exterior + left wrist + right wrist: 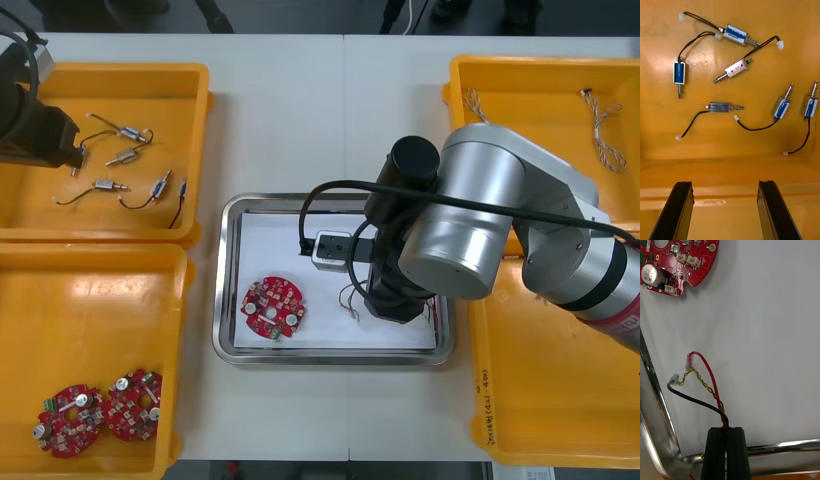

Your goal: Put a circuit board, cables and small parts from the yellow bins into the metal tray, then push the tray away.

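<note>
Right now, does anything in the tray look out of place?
Nothing stands out. The circuit board lies flat in the metal tray; the right end effector, shut on the red and yellow cable, is inside it. The left end effector hangs open over small metal parts.

The bins (150, 90) are plain yellow and the counter (300, 120) is off-white. The metal tray (226, 280) has a shiny silver rim and a white inside. The circuit board (272, 308) is red, dotted with silver, white and green. The cable (717, 397) is red, black and a yellow-green twist. The small metal parts (736, 34) are silver and blue with black leads. The right hand (726, 429) is black.
</note>
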`<state>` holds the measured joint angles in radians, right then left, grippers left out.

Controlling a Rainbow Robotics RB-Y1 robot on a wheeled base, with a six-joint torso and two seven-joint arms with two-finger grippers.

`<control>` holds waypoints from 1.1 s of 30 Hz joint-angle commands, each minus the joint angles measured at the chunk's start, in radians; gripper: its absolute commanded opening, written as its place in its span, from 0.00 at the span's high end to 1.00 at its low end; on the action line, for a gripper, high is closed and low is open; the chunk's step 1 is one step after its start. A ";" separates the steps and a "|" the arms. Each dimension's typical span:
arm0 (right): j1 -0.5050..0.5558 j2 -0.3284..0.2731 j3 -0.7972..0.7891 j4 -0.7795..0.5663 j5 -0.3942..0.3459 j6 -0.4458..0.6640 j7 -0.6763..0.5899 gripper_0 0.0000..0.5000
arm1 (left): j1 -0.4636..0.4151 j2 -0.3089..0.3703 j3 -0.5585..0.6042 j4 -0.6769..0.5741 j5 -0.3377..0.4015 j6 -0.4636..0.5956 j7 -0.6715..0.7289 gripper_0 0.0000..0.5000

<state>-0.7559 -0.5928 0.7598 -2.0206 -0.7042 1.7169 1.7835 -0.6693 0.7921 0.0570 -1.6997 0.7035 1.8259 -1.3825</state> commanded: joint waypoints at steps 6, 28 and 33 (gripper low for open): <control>0.072 0.016 0.072 -0.003 0.101 -0.095 0.014 1.00 | 0.008 0.039 0.029 0.091 0.005 -0.132 -0.306 0.00; 0.099 0.027 0.124 0.022 0.170 -0.132 -0.010 1.00 | 0.008 0.038 0.000 0.268 0.085 -0.277 -0.796 0.00; 0.099 0.030 0.124 0.022 0.189 -0.131 -0.010 0.31 | 0.008 0.038 -0.032 0.291 0.083 -0.313 -0.856 0.00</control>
<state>-0.6661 -0.5858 0.8686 -1.9917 -0.5316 1.5933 1.7832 -0.6693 0.7921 0.0524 -1.4087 0.7793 1.5401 -2.1421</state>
